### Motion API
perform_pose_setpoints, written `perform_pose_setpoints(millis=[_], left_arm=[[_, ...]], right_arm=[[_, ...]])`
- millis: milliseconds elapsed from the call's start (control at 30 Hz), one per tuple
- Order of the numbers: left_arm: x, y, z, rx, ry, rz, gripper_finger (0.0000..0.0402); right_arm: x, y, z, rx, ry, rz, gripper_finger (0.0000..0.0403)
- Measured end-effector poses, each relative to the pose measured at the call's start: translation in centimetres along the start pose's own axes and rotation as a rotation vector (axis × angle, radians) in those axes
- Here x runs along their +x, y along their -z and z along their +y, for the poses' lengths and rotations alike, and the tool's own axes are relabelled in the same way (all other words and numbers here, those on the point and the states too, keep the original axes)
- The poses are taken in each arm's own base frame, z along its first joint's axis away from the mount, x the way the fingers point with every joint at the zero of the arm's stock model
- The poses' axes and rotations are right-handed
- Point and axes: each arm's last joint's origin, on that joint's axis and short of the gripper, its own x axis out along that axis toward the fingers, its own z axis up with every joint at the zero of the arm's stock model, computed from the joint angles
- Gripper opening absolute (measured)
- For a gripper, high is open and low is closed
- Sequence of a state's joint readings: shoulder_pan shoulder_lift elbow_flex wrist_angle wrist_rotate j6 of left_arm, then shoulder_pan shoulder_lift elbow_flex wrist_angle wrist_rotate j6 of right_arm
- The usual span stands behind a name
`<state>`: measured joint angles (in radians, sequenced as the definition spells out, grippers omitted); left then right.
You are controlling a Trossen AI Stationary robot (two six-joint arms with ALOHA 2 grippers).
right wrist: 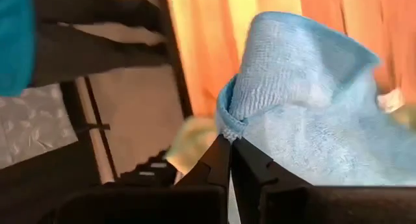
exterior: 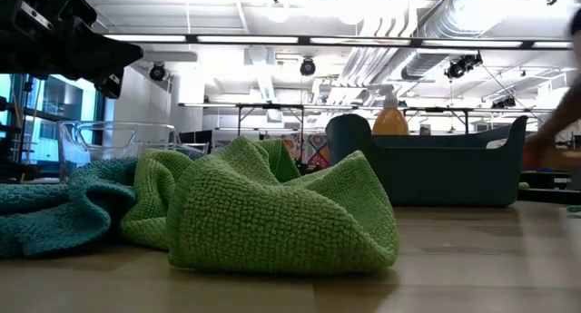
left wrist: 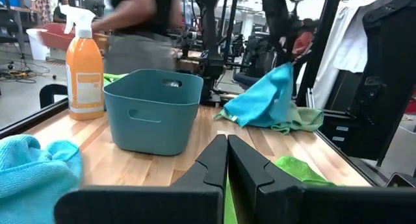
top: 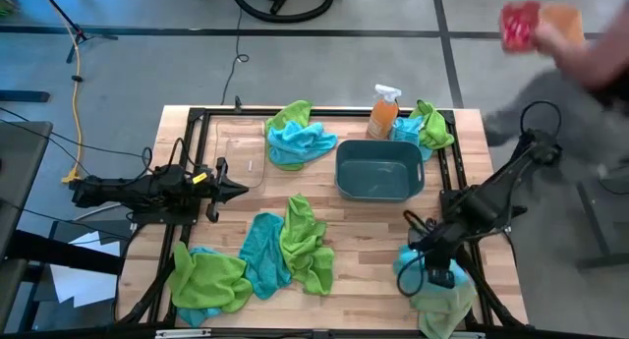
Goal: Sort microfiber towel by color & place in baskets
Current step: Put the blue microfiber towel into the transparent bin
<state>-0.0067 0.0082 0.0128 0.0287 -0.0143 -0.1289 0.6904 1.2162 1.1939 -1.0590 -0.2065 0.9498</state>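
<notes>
From above I see the whole wooden counter (top: 364, 216): my left gripper (top: 234, 190) lies low at the left edge beside the clear basket (top: 239, 154), fingers pressed together on nothing, pointing toward the teal-grey tub (top: 372, 171) in the middle. My right gripper (top: 432, 272) hangs at the near right corner with a light blue towel (top: 438, 292). The high view cannot show the grip, but my right wrist view does: the fingers (right wrist: 218, 160) meet tip to tip, pinching the blue fabric's looped, nubbly edge. The low view gives texture instead (a crumpled green towel (exterior: 272, 209), coarse-knit, and a teal one (exterior: 54, 209) beside it). The orange spray bottle (top: 383, 111) stands just behind the tub. A blurred person (top: 570, 44) moves beyond the far right corner.
</notes>
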Motion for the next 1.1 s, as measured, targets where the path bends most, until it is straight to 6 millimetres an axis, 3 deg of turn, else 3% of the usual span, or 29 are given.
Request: perform_pose_setpoints(millis=[133,267,533,800,1100], left_arm=[[0.0,-0.9,-0.1,-0.156,0.026,-0.09,0.0],[-0.4,-2.6,-0.2,-0.271,0.036,-0.273,0.0],[-1.3,-4.7,-0.5,-0.258,0.088,-0.51,0.0],[-1.5,-5.5,-0.5,-0.326,0.107,-0.539,0.0],[0.3,-11.0,-1.4,-0.165,0.055,-0.335,0.0]], right_arm=[[-1.4,-1.3,0.5,-0.127,-0.018,-0.118,0.0001],[-1.3,-3.7,0.2,-0.204,-0.004,-0.247,0.0],[-1.3,-10.2,-1.5,-0.349,0.096,-0.573,0.0],[-4.2,-15.5,-4.1,-0.407,0.129,-0.929,0.0],[-6.7,-17.3,-5.8,-0.427,0.104,-1.104,0.0]])
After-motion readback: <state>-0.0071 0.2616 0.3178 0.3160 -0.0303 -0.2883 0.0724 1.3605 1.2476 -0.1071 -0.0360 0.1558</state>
